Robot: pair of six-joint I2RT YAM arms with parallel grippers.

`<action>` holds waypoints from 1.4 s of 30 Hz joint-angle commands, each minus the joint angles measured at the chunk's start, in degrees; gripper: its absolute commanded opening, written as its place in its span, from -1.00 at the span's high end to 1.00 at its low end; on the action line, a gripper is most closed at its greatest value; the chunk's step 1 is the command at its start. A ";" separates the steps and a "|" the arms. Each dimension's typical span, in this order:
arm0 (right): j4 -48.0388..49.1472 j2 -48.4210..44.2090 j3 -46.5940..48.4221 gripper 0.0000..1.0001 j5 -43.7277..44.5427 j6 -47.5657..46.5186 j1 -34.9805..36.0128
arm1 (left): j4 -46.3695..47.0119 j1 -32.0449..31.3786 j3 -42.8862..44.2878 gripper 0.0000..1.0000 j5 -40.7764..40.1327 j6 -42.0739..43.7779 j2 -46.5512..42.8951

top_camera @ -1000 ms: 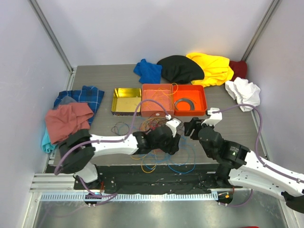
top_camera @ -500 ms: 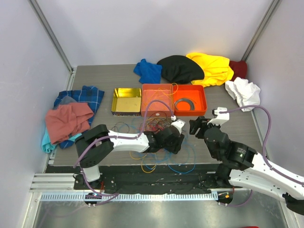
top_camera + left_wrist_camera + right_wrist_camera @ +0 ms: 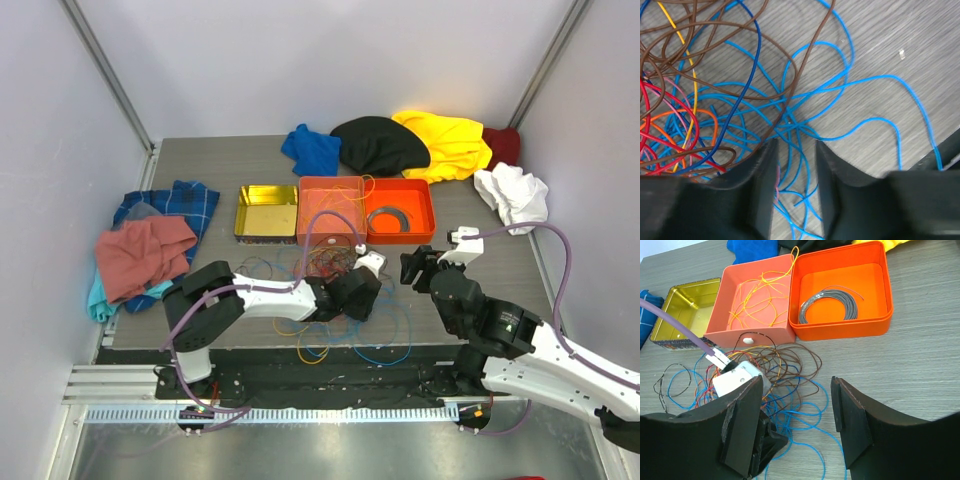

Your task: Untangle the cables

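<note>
Cables (image 3: 322, 262) beneath left arm (image 3: 270, 298), stretched low, fingers (image 3: 760, 200) parted.

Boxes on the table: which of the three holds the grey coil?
The bright orange box, rightmost in the row. The paler orange box holds loose yellow wire; the gold tin holds neither.

Cables (image 3: 325, 262) sprawl over the near middle of the surface (image 3: 920, 365), around my left tool (image 3: 795, 146). Behind them the orange boxes (image 3: 365, 210) and gold tin (image 3: 266, 210) block the way back. Right of my right tool (image 3: 796, 387), the surface lies bare up to the white cloth (image 3: 512, 195); heaped cloths (image 3: 143, 255) crowd the left edge.
</note>
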 commanded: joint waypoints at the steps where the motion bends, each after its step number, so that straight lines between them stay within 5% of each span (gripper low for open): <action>1: 1.05 -0.53 0.98 -0.29 1.77 0.52 0.04 | -0.16 0.21 0.70 0.33 -1.68 -0.02 -0.27; 7: 1.48 0.34 0.98 -0.29 1.68 0.70 0.04 | 0.20 0.21 -1.94 1.00 -3.70 0.86 -6.07; 16: 2.89 0.87 1.77 -0.29 1.67 -1.23 0.04 | -5.07 -0.85 -2.04 1.00 -3.27 6.28 -29.58; 23: 6.23 2.89 2.47 -0.29 1.15 -3.26 0.04 | -17.02 -1.55 11.05 1.00 -8.52 16.40 -42.80; 34: 11.59 5.44 2.56 -0.29 -3.86 -5.45 0.04 | -24.33 -1.47 34.86 1.00 -28.02 31.96 -41.85; 42: 14.23 7.73 1.95 -0.29 -9.48 -6.33 0.04 | -24.15 0.28 41.83 1.00 -33.58 38.74 -36.05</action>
